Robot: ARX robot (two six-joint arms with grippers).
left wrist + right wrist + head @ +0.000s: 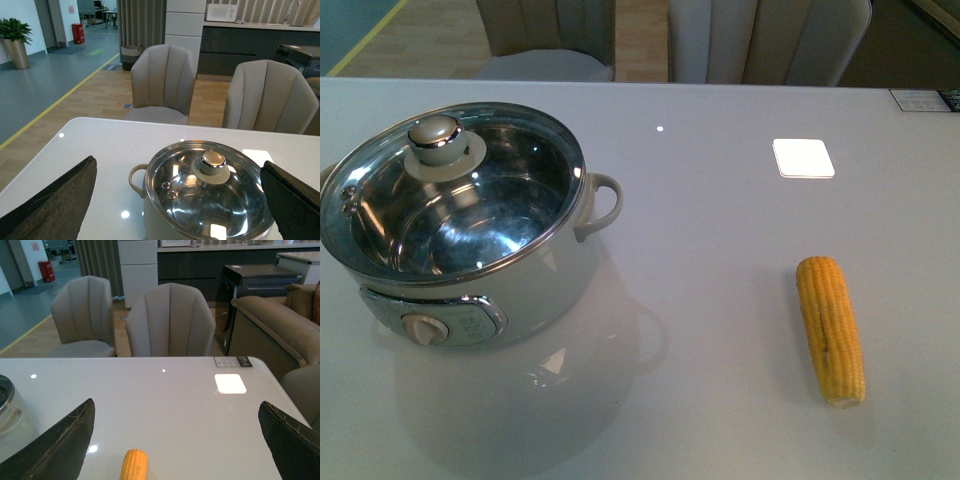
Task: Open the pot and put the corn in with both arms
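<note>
The pot (548,285) stands on the left of the white table (720,240) with its glass lid (470,205) on. The corn (830,328) lies well apart to its right. The left gripper (178,162) is spread wide near the pot and the right gripper (177,404) is spread wide near the corn, both holding nothing.

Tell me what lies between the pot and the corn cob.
Nothing: in the front view, only bare white tabletop separates the pale grey round electric pot from the long yellow-orange corn cob.

left gripper (178,162), right gripper (177,404): jaws wide apart
</note>
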